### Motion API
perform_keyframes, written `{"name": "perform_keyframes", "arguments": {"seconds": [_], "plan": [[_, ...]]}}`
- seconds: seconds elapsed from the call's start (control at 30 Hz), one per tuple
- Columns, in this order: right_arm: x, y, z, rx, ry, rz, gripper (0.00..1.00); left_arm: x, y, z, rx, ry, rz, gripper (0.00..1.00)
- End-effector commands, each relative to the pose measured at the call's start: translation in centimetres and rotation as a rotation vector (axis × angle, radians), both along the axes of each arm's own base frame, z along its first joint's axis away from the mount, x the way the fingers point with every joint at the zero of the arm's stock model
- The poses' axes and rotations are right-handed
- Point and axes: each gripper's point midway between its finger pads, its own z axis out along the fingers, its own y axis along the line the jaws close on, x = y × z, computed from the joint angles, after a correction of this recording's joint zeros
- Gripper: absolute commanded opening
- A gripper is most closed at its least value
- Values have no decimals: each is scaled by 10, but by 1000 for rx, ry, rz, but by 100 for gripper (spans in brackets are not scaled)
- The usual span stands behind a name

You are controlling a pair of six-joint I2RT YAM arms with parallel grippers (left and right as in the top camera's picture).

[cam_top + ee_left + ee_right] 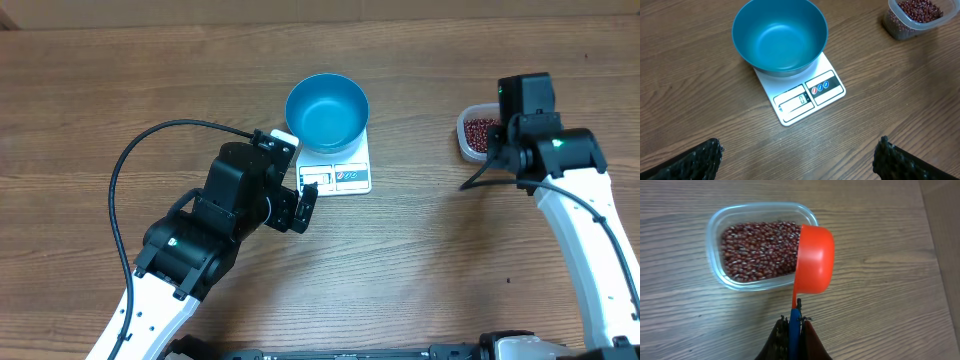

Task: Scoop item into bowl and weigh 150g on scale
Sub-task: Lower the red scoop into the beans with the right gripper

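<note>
Right tool [792, 324] clamps orange scoop [814, 260]; brown wood-grain table [890, 330].

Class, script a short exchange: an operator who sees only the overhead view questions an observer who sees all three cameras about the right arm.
Operator: The arm hides the right gripper from me. Is it holding anything?
Observer: Yes, the right gripper is shut on the handle of an orange scoop.
Operator: Where is the cup of that scoop?
Observer: Turned on its side over the rim at one end of the clear tub of beans.
</note>
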Motion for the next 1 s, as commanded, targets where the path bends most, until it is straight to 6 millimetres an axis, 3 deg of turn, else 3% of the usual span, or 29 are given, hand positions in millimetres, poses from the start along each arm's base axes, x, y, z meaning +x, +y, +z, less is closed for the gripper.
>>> {"name": "perform_keyframes", "arguments": {"seconds": [0.0, 0.37, 0.7, 0.97], "plan": [[9, -5, 3, 54, -14, 27, 4, 1, 4, -2, 13, -3, 9, 99], [16, -12, -5, 197, -28, 47, 4, 2, 4, -2, 13, -3, 9, 100], [24, -15, -34, 193, 52, 53, 4, 2, 4, -2, 13, -3, 9, 100], [30, -16, -43, 188, 61, 50, 4, 1, 4, -2, 13, -3, 9, 100]]}}
